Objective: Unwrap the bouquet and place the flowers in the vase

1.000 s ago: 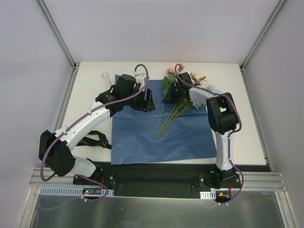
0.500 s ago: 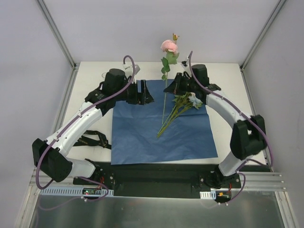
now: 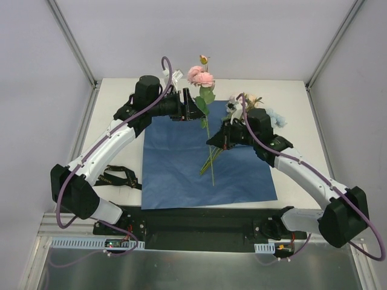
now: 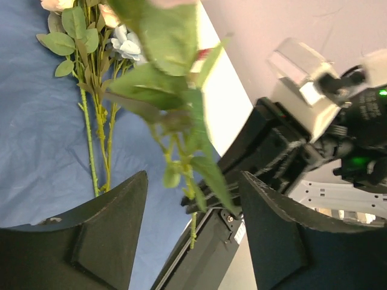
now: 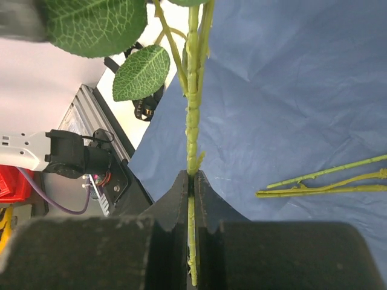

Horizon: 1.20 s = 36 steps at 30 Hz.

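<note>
**Rose spray held upright between the two grippers**

The vase cannot be made out in any view, so nothing can be said of what it holds. The blue paper [image 3: 175, 175] lies opened out flat on the white surface [image 3: 302, 121]. It acts as the only carrier in sight. On its far right part lie the other flowers [image 3: 251, 104], cream and light-blue blooms toward the back and green stems fanning toward the middle of the sheet. A black ribbon [image 3: 118, 178] lies loose on the surface just left of the paper.

The right gripper [image 3: 217, 141] is clamped shut on one rose spray [image 3: 200, 76], taken low on its green stem. The spray stands roughly upright over the paper. Its pink roses and a small bud are at the top, and the cut end of the stem hangs below the grip. The right wrist view shows the stem pinched tight between the two closed fingers [image 5: 176, 199], with leaves above them.

The left gripper [image 3: 192, 107] is at the far edge of the paper, level with the leafy upper part of that spray, and its jaws stand wide apart. In the left wrist view the foliage sits in the gap between its fingers [image 4: 106, 232]. Whether either finger touches it cannot be told.
</note>
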Each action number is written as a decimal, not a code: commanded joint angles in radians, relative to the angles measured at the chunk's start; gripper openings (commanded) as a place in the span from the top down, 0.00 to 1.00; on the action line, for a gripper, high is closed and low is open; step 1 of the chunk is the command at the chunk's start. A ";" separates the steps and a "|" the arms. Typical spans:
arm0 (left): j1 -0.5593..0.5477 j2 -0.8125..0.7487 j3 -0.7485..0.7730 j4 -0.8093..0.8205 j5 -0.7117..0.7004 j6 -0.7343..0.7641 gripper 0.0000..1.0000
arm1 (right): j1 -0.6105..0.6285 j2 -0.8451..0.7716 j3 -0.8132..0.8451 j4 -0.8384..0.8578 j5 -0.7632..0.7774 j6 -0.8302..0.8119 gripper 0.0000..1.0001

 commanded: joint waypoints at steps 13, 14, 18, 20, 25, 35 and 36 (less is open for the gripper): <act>-0.022 0.102 0.092 0.068 0.071 -0.068 0.41 | 0.069 -0.097 0.024 -0.057 0.075 -0.127 0.99; -0.022 0.112 0.099 0.066 0.077 -0.070 0.50 | 0.076 -0.102 0.022 -0.058 0.081 -0.127 0.99; -0.022 0.116 0.096 0.066 0.077 -0.056 0.75 | 0.092 -0.117 0.024 -0.073 0.098 -0.140 0.99; -0.021 0.101 0.096 0.062 0.068 -0.034 0.86 | 0.099 -0.116 0.027 -0.093 0.096 -0.146 0.96; -0.019 0.029 0.200 -0.085 -0.126 0.198 1.00 | 0.098 -0.129 0.042 -0.191 0.286 -0.146 0.29; 0.054 -0.057 0.475 -0.173 -0.892 0.637 1.00 | 0.066 -0.217 0.024 -0.307 0.418 -0.152 0.19; 0.063 -0.054 0.484 -0.147 -0.947 0.663 1.00 | 0.067 -0.221 0.021 -0.308 0.421 -0.147 0.19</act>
